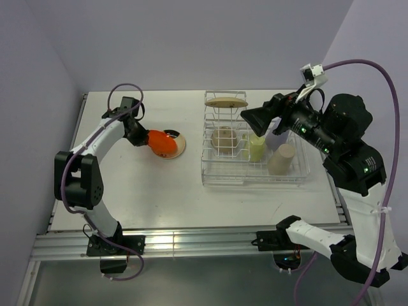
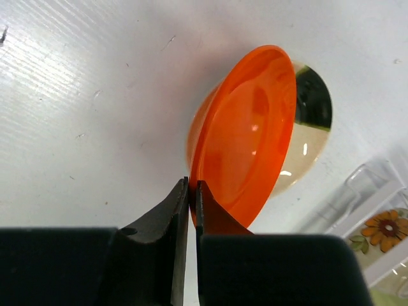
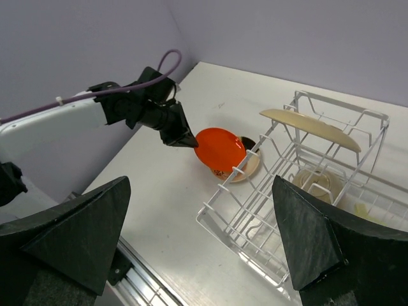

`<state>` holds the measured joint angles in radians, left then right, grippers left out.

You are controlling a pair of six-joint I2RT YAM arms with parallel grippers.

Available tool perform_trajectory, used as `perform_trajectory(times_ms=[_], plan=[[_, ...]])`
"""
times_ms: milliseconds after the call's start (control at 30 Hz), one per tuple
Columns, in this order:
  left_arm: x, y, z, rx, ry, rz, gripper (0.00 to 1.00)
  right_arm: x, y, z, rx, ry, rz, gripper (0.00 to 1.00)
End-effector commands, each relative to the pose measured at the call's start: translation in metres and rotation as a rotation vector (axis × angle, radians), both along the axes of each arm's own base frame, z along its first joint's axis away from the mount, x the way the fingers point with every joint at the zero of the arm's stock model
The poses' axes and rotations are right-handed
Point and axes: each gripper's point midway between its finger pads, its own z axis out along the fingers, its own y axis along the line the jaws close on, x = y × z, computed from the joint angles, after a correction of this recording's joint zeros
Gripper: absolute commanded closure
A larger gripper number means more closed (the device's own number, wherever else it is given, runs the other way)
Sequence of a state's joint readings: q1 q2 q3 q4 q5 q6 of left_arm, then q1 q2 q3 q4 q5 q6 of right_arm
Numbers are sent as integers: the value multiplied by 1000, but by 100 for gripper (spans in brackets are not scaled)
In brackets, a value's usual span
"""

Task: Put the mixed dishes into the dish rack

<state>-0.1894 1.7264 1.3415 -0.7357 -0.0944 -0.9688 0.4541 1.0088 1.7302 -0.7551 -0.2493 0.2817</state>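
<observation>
1. Top external view: the dish rack stands on the white surface. The cream-yellow saucer lies across its far top wires. The off-white bowl, pale yellow-green cup, lavender cup and tan cup sit in its basket.
2. Only this view shows all three cups. The right wrist view shows only the saucer and the bowl clearly.
3. The orange plate is just left of the rack, tipped up on edge over a cream dish that lies on the surface.
4. Left wrist view: this shows the grip most clearly. The left jaws are nearly together, pinching the plate's lower rim. The cream dish shows behind the plate, and I cannot tell whether the two touch.
5. Right wrist view: the right jaws stand wide apart and hold nothing. Between them are the rack, the plate at its left side, and the dish under the plate.
6. From above, the right jaws hang over the rack's far right part, and their spread is hard to read there.
</observation>
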Motion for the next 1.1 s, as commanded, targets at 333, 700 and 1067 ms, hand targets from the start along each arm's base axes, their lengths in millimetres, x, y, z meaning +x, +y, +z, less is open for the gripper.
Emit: perform_trajectory(times_ms=[333, 700, 1067], plan=[[-8, -1, 95, -77, -166, 47, 100, 2, 8, 8, 16, 92, 17, 0], [-65, -5, 239, -191, -443, -37, 100, -19, 55, 23, 75, 119, 296, 0], [-160, -41, 337, -419, -838, -358, 100, -33, 102, 10, 137, 265, 449, 0]])
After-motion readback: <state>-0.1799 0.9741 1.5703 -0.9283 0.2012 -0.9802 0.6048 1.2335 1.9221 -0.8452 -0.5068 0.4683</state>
